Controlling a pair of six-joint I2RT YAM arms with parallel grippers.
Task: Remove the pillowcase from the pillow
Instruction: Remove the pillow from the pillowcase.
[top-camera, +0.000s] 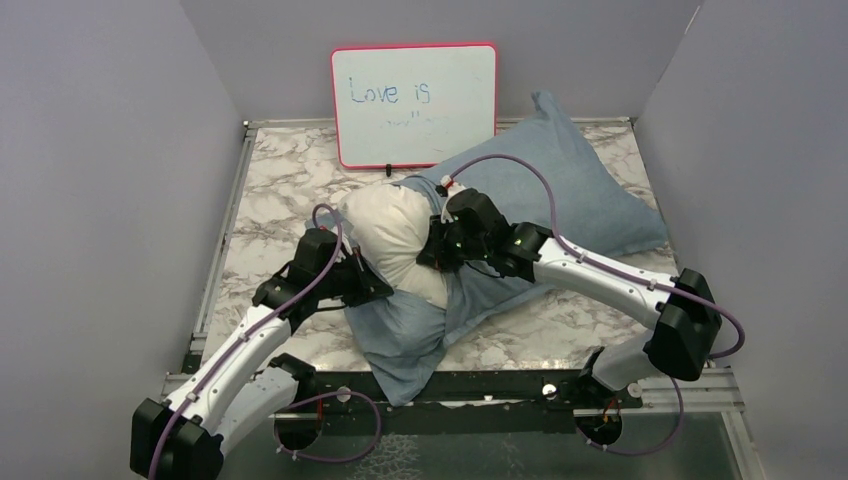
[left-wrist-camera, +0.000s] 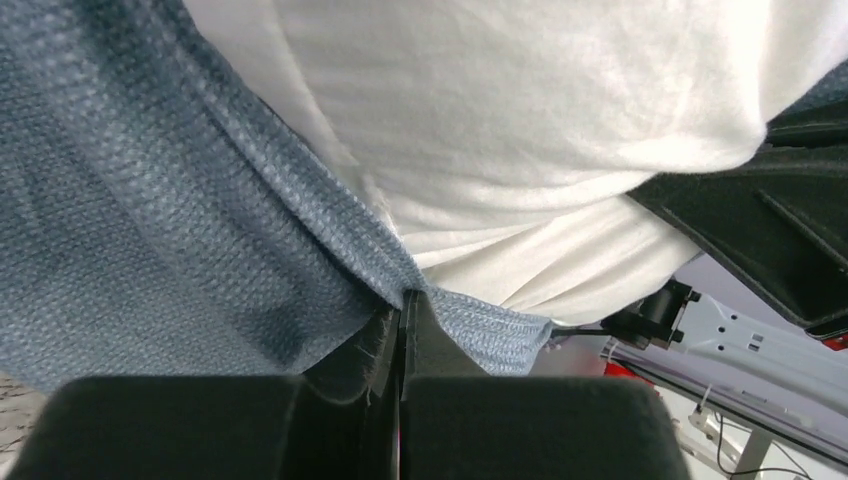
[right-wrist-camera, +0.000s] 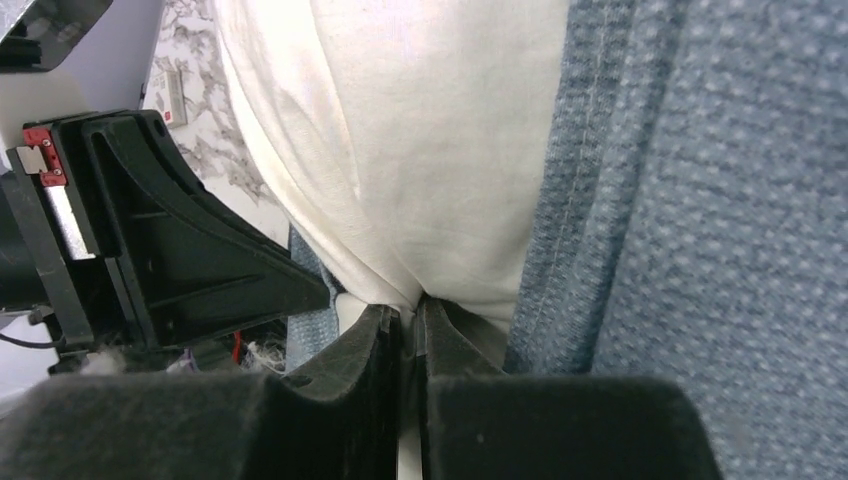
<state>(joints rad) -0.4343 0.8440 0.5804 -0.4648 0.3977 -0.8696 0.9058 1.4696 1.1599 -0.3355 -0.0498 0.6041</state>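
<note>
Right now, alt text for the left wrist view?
The left fingers pinch shut on the hem of the blue-grey pillowcase at bottom centre. The white pillow bulges out of it above.

A white-and-grey marbled tabletop (top-camera: 280, 190) is seen draped with a dusty blue-grey cloth pillowcase (top-camera: 590, 200), a red-framed whiteboard (top-camera: 414, 103) propped at its far edge.

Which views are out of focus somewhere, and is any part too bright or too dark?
Top external: sharp, evenly lit, no hard shadows. Left wrist: the pillowcase near the lens is soft; the pillow is almost washed out. Right wrist: the pillowcase at right is blurred; the black fingers show little detail.
</note>
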